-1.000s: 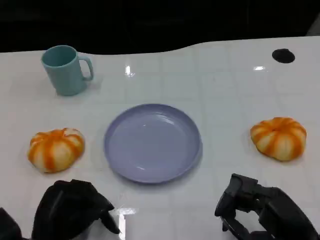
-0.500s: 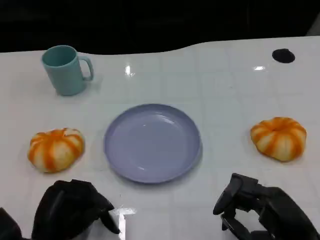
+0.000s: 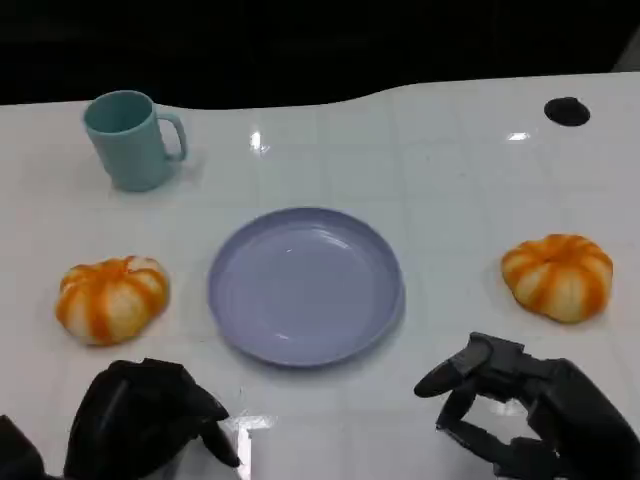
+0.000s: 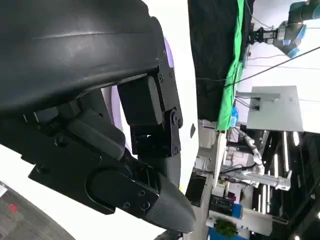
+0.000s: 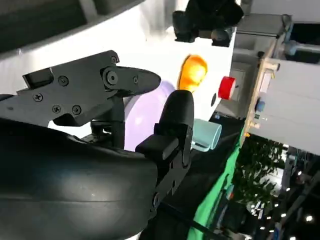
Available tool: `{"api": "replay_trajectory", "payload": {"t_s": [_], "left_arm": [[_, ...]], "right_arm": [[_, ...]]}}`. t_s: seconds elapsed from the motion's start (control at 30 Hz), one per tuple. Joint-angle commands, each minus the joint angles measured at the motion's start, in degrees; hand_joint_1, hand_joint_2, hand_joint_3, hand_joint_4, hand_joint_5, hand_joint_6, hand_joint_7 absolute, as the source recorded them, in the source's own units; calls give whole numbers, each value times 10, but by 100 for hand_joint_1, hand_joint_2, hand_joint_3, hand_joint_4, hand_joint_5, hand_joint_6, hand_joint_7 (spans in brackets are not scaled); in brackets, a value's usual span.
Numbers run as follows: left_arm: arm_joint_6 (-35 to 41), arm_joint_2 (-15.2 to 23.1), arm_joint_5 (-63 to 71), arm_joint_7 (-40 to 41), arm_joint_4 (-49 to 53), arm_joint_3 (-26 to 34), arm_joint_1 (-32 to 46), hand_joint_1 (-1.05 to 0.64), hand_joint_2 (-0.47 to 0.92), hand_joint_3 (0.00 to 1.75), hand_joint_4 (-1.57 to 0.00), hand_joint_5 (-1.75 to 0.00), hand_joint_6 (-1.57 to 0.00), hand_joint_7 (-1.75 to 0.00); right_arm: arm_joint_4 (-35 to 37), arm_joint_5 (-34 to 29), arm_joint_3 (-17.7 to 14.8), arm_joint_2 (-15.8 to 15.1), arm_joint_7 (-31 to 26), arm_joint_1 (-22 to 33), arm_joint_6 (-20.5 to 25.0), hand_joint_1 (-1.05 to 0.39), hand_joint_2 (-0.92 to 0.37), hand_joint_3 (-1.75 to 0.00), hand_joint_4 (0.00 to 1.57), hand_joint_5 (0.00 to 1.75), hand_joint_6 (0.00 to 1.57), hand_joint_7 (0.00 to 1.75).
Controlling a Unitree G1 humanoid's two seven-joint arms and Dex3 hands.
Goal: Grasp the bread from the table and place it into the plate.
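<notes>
Two orange-and-white striped bread buns lie on the white table, one [image 3: 112,298] left of the lavender plate [image 3: 305,285] and one [image 3: 558,276] right of it. The plate holds nothing. My left hand [image 3: 150,420] sits near the table's front edge below the left bun, fingers curled in with nothing in them. My right hand [image 3: 520,405] is low at the front right, below the right bun and apart from it, fingers spread and holding nothing. In the right wrist view the plate [image 5: 145,117] and the left bun [image 5: 192,72] appear beyond my fingers [image 5: 172,130].
A teal mug [image 3: 130,138] stands at the back left, also seen as a mug [image 5: 206,135] in the right wrist view. A round black hole [image 3: 567,111] marks the table at the back right. The table's far edge meets a dark background.
My right hand's fingers have uncurled and spread, reaching a little to the left. The left hand, buns, plate and mug have not moved.
</notes>
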Motion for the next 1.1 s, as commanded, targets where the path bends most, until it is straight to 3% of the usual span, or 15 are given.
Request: {"api": "replay_trajectory", "payload": {"t_s": [0.03, 0.17, 0.3, 0.57, 0.9, 1.1], "left_arm": [[-10, 4, 3, 5, 8, 4, -5, -103, 79, 0, -157, -71, -157, -37], [-19, 4, 5, 6, 18, 5, -9, -103, 80, 1, -157, -71, -157, -36], [-22, 5, 6, 5, 23, 4, -12, -103, 80, 0, -157, -71, -157, -35], [-30, 6, 11, 7, 40, 8, -22, -104, 80, 0, -157, -71, -157, -36], [-24, 6, 9, 4, 43, 11, -25, -105, 80, 0, -157, -71, -157, -37], [-27, 4, 12, 7, 39, 10, -21, -104, 80, 0, -157, -71, -157, -37]], "right_arm": [[-12, -46, -16, -27, -26, -14, -40, -19, -84, -24, 29, 117, 42, 71], [-10, -79, -22, -47, -41, -26, -74, -17, -84, -22, 20, 107, 37, 60], [-29, -122, -29, -72, -57, -33, -78, -23, -85, -16, 14, 98, 35, 52], [-67, -224, -44, -107, -105, -43, -63, -30, -90, -2, 8, 74, 40, 23], [-100, -341, -51, -132, -167, -60, -36, -31, -83, 0, 2, 71, 40, 14], [-122, -463, -46, -149, -221, -79, 9, -41, -82, 0, 0, 64, 37, 8]]}}
